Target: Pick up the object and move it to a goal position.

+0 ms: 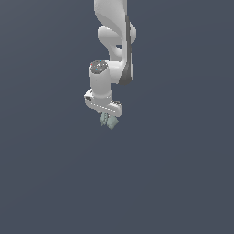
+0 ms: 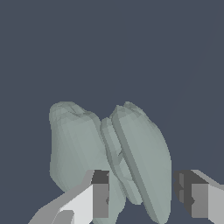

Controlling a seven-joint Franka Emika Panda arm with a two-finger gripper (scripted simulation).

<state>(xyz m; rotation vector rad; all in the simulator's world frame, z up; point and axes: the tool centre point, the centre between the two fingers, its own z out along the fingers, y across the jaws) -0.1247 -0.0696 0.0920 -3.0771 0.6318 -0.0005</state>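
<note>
The object [image 1: 109,122] is a small pale grey-green lumpy thing with ribbed lobes, sitting right under the white arm's hand in the exterior view. In the wrist view the object [image 2: 140,148] fills the lower middle, with its lobes standing side by side. My gripper [image 1: 108,119] points straight down over it. In the wrist view my gripper [image 2: 142,194] has one fingertip [image 2: 99,194] in front of the object's middle. The other fingertip [image 2: 192,194] is close against the outer lobe. The jaws stand partly closed around two lobes. The third lobe sticks out beyond the fingers.
A plain dark blue-grey surface [image 1: 45,183] spreads all around with no other objects, edges or goal marker showing. The white arm [image 1: 116,41] rises from the hand out of the exterior view's top.
</note>
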